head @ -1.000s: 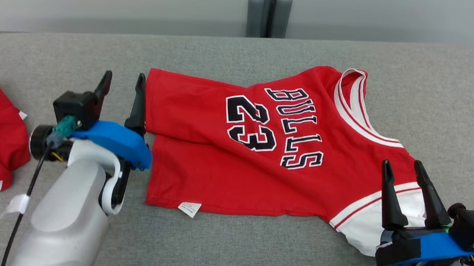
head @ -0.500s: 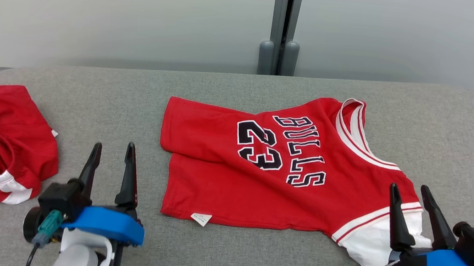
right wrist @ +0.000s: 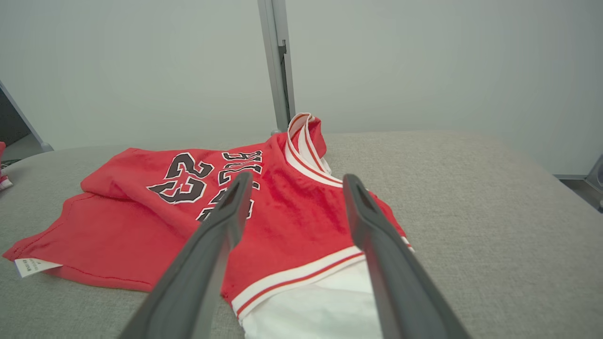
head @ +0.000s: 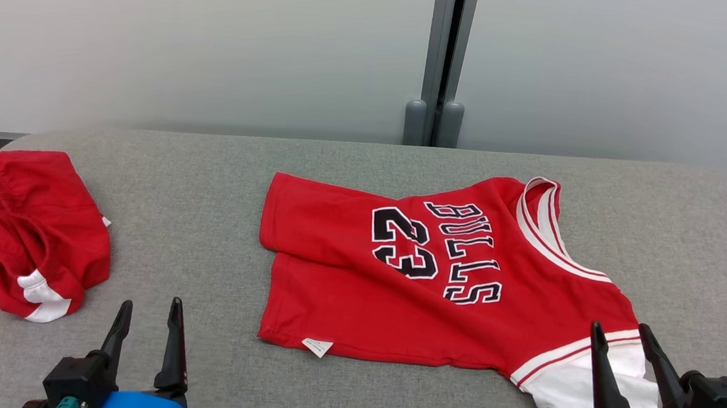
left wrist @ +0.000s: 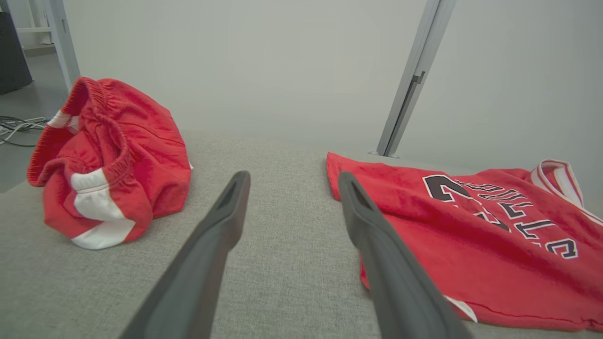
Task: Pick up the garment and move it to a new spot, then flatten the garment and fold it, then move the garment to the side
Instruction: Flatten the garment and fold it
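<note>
Left gripper (head: pixel 151 304): two long dark fingers spread wide, holding nothing, over the grey fabric surface (head: pixel 207 217).
Right gripper (head: pixel 619 328): fingers equally wide, empty, by the white near corner of the red basketball jersey (head: pixel 356 294).
Jersey: lettered "BULLS 23", spread mid-surface.
Far left: crumpled red-and-white shorts (head: pixel 30 230).

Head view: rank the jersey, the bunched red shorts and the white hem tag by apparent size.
1. jersey, clearly largest
2. shorts, bunched up, at a similar distance from the camera
3. tag, tiny
</note>
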